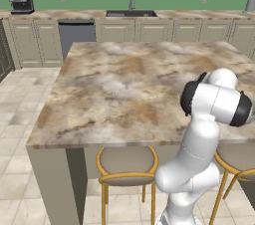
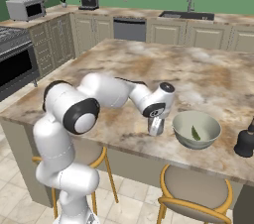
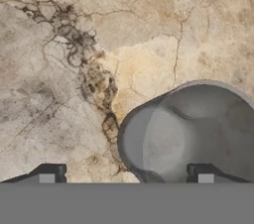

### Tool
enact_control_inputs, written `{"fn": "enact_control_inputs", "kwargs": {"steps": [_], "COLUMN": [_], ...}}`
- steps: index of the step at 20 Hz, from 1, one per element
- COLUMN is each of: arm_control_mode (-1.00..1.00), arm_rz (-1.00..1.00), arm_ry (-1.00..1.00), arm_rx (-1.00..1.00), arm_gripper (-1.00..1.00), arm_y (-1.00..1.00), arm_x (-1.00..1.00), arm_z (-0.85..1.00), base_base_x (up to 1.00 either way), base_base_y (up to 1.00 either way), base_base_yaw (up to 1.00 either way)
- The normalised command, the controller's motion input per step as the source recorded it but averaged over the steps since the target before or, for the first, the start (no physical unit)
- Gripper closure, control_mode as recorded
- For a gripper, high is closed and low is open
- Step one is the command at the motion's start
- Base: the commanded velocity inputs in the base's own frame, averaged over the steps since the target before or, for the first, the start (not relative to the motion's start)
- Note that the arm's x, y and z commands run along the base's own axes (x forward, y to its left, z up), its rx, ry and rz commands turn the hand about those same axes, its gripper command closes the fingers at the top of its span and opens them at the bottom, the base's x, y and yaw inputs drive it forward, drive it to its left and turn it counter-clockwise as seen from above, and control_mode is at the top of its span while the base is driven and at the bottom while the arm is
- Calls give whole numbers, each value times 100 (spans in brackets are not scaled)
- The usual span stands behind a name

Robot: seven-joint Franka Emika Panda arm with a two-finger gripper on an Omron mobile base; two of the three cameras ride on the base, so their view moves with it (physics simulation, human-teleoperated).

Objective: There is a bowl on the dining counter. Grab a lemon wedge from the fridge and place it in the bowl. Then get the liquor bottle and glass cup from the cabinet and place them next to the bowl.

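Glass cup (image 3: 186,134) under wide-parted jaws, beside bowl (image 2: 196,130), liquor bottle (image 2: 245,141) beyond.

No legible text, label, brand, number or sign appears on any surface. The appliances along the rear wall are too small and blurred to resolve markings.
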Motion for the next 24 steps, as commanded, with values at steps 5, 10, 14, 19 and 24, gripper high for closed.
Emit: {"fn": "enact_control_inputs", "kwargs": {"steps": [5,10,14,19,24], "arm_control_mode": [-100,-100,-100,-100,-100], "arm_rz": [0,0,0,0,0], "arm_ry": [-20,-28,-28,-21,-17], "arm_rx": [0,0,0,0,0], "arm_gripper": [-100,-100,-100,-100,-100], "arm_y": [-2,0,1,19,31], "arm_x": [-20,-29,-48,-48,-42], "arm_z": [52,77,90,92,94], "base_base_x": [0,0,0,0,0], "base_base_y": [0,0,0,0,0], "base_base_yaw": [0,0,0,0,0]}}
